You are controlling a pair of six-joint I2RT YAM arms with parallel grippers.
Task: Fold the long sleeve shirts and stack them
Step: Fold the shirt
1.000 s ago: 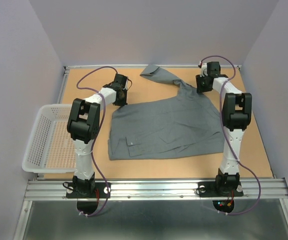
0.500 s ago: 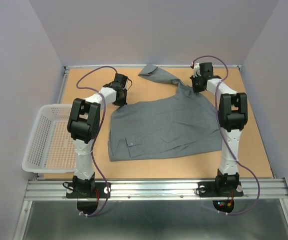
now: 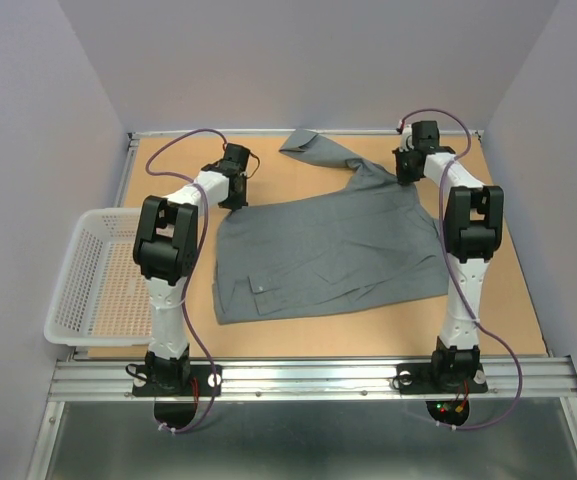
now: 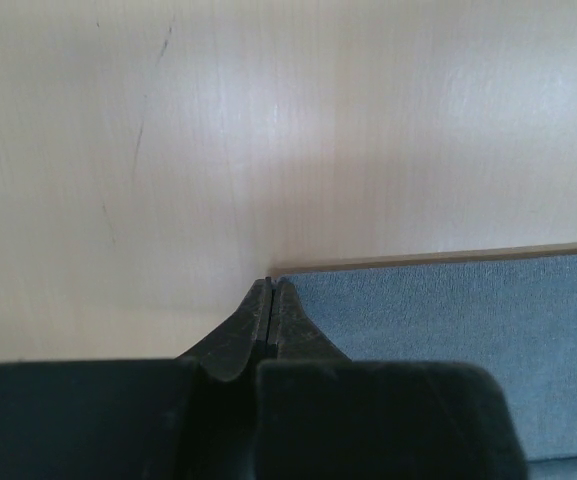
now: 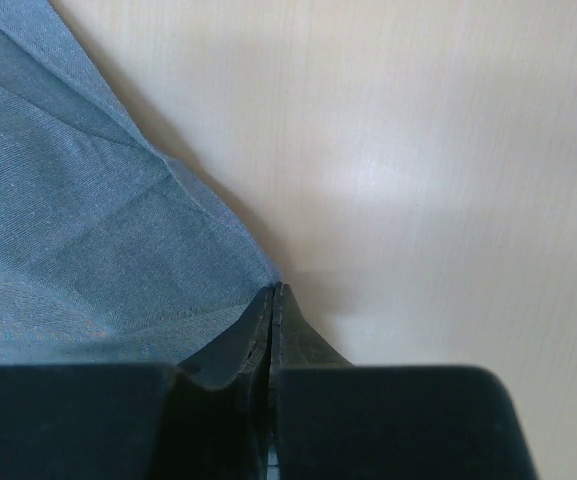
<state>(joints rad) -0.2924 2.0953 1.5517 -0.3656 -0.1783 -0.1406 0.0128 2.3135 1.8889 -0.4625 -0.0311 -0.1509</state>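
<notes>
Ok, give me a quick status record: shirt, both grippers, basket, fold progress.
shirt: grey shirt spread flat on the table, one sleeve trailing toward the far edge
left gripper: jaws shut on the shirt's far left corner
right gripper: jaws shut on its far right corner
basket: white mesh basket left of the shirt, not touching it
fold: begun, near sleeve folded in over the body

1. Left wrist view: shirt (image 4: 448, 340) cut off at frame edge, 3 to 5 o'clock.
2. Right wrist view: shirt cut off, 8 to 11 o'clock.
3. Top view: buttons too small to resolve; left arm (image 3: 166, 250) hides basket (image 3: 98, 338) rim at 3 o'clock.
</notes>
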